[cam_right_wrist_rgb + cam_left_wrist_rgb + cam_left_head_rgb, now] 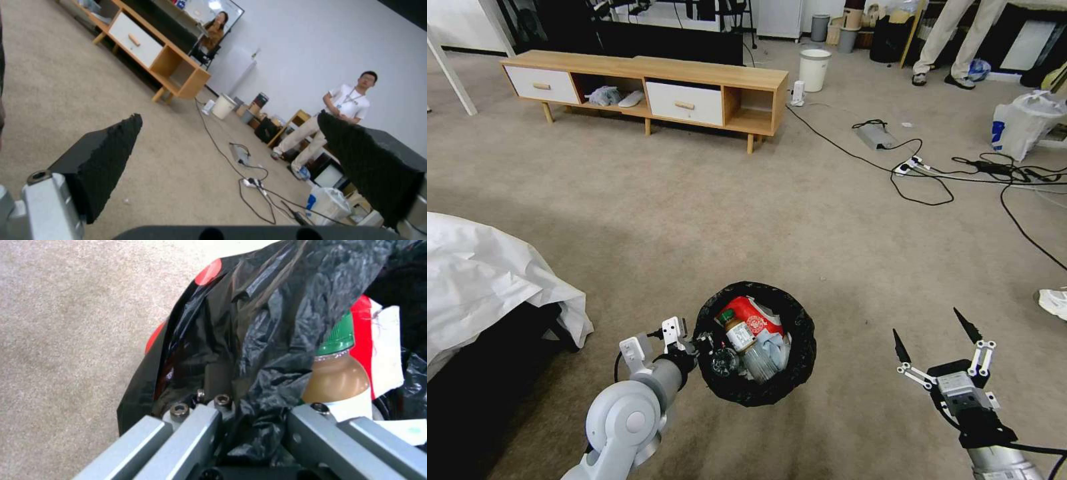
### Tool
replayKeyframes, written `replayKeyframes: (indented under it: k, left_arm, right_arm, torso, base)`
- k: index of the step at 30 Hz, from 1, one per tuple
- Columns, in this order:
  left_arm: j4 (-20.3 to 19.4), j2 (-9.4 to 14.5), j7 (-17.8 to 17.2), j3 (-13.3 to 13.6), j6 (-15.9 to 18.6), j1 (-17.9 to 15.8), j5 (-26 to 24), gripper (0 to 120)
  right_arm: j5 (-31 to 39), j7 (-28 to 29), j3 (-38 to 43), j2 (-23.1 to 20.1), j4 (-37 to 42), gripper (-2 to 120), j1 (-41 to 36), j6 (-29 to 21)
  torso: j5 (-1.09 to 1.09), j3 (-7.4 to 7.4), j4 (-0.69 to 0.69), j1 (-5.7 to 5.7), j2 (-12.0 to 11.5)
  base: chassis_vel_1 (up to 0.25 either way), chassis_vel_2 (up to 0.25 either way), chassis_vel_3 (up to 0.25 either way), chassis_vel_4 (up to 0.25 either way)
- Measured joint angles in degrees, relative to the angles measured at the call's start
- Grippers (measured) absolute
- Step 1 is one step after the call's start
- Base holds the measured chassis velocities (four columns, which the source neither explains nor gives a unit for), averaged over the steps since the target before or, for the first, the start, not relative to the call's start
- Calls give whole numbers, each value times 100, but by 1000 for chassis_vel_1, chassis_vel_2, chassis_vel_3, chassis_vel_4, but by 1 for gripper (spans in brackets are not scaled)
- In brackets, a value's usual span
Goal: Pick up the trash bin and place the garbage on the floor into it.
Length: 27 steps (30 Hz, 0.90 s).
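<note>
Bin (755,344) hangs by its rim from the clamped left tool (702,345) just above the floor (707,220), already holding bottles, wrapper and tissues. Right tool (937,347) hovers spread, empty. Collecting looks nearly done.

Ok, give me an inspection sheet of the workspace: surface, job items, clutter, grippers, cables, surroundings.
Surface: beige carpet floor, no litter seen near the robot.
Job's things: trash bin with black liner, holding a green-capped bottle, red wrapper and tissues.
Clutter: white bucket, white plastic bag.
Grippers: left gripper clamped on the bin's rim; right gripper open, apart from the bin.
Cables: black cables and power strip on the carpet, far right.
Surroundings: wooden cabinet, white sheet.
</note>
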Motion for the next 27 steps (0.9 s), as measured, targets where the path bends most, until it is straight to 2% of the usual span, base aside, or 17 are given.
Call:
replayKeyframes:
  k: [27]
  left_arm:
    - [-18,13,12,1,-7,44,44,0]
  right_arm:
    - [158,1,-38,-22,-55,100,-37,-107]
  torso:
    - [0,0,0,0,0]
  base:
    - [0,0,0,0]
